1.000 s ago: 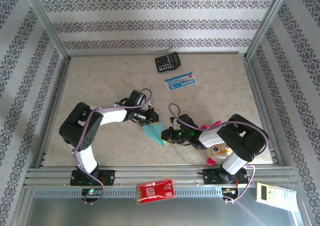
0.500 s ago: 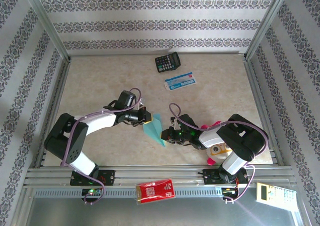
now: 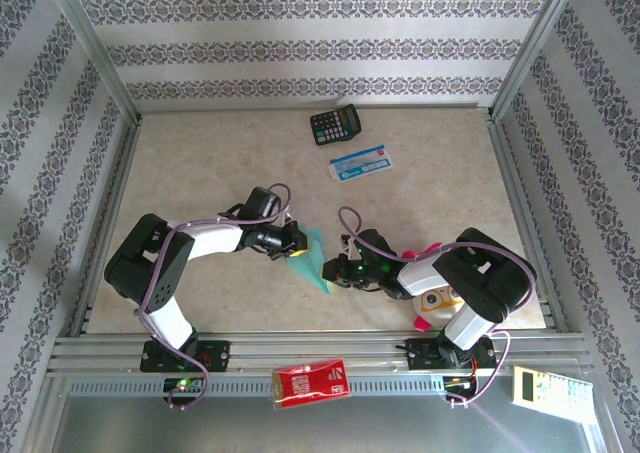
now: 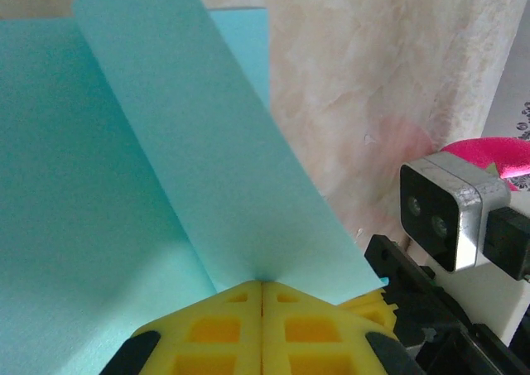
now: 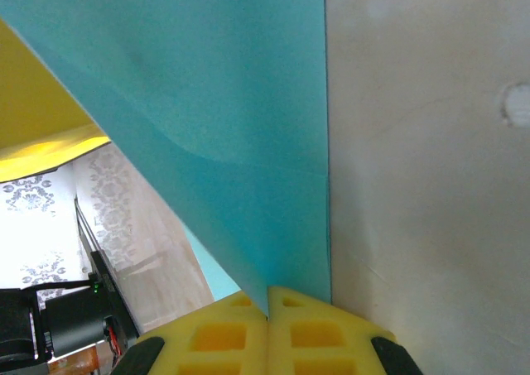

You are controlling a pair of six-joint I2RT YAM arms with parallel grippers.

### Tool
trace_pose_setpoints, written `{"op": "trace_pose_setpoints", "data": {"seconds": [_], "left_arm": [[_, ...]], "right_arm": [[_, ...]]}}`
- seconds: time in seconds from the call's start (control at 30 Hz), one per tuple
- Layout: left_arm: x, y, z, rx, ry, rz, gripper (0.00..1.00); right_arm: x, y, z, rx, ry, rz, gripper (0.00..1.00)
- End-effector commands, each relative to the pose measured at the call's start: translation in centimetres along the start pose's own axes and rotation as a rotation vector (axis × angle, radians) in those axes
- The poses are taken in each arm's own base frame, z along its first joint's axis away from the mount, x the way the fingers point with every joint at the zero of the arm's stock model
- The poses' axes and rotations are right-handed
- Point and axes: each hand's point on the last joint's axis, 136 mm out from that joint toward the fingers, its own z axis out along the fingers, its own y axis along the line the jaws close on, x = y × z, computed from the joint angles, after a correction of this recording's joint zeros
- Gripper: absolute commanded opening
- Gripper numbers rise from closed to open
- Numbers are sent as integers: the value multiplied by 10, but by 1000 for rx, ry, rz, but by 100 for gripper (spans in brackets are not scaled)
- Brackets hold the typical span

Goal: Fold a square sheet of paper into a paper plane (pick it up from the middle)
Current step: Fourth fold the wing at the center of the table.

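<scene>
Two claws, both mine, were shut at one sheet of paper (image 3: 312, 261) near the middle of the table (image 3: 200, 153). My left claw (image 3: 293, 241) was shut against the sheet's folded flap at its 10 o'clock side. In the left wrist view its yellow fingertips (image 4: 215, 325) met, with the turquoise flap reaching from beneath them toward 11 o'clock. My right claw (image 3: 331, 269) was closed on the edge at the sheet's 3 o'clock side. In the right wrist view the paper ran up from between the pads (image 5: 215, 334) toward 12 o'clock, its straight edge against the pale tabletop. From above, the sheet was folded to a narrow triangle, tip toward 5 o'clock, between the two claws. Whether it touched the table I could not tell. A calculator (image 3: 335, 125) and a blue-and-white card (image 3: 361, 163) lay close together at 12 o'clock.
</scene>
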Motion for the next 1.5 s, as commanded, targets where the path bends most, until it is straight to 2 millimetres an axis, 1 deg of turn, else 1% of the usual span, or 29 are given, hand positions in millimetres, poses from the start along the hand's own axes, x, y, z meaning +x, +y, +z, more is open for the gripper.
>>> {"op": "trace_pose_setpoints", "data": {"seconds": [0.0,0.27,0.77,0.97,1.47], "left_arm": [[-8,-18,3,53,-4,30,9],[-11,-17,10,45,10,35,12],[-13,-6,19,13,27,27,12],[-15,-5,21,12,31,30,11],[-12,13,26,-35,37,12,11]], "right_arm": [[4,-50,1,167,-21,53,2],[3,-50,2,166,-22,52,2],[3,-49,1,164,-24,52,5],[3,-49,0,165,-24,54,5],[3,-48,0,162,-25,55,7]]}}
